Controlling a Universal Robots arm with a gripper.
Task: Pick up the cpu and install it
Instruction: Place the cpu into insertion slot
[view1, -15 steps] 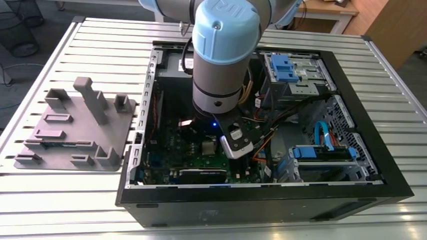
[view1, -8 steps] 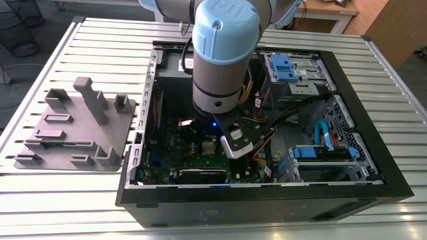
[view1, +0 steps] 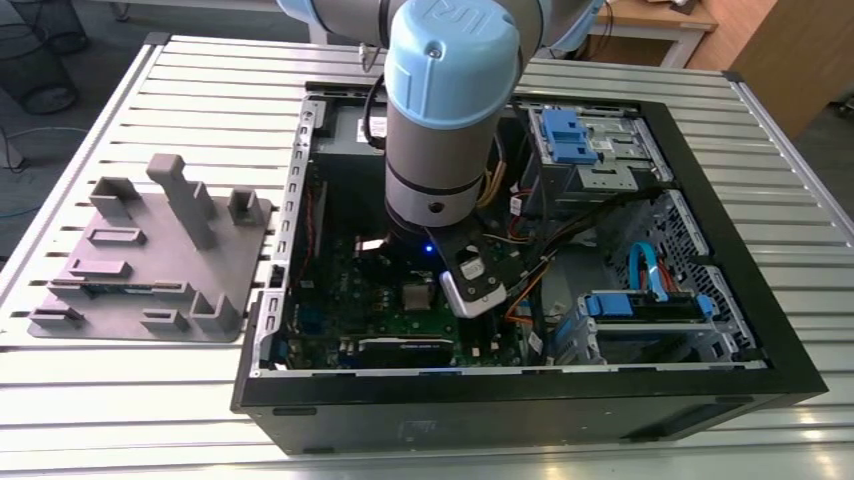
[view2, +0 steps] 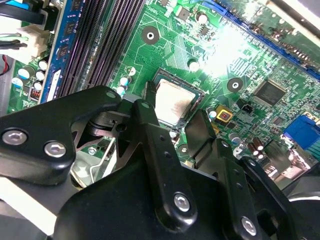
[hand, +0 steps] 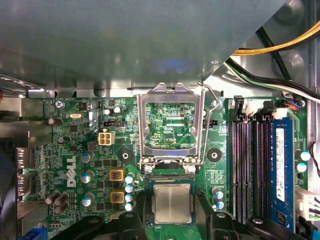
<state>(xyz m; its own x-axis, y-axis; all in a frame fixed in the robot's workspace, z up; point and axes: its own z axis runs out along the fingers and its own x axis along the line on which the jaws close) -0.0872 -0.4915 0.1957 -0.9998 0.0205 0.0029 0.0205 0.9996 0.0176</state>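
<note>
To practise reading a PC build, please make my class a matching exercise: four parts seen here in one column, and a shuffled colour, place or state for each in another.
1. cpu
2. socket clamp frame
3. memory slots
4. fixture plate

A. on the table beside the case
B. black, in parallel rows
C. hinged open
D. silver-grey square

Pairs: 1-D, 2-C, 3-B, 4-A

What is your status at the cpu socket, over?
Pincer low over the motherboard, straddling the cpu. Cpu lying flat in its socket. Metal frame flipped open, clear of the chip.
</note>
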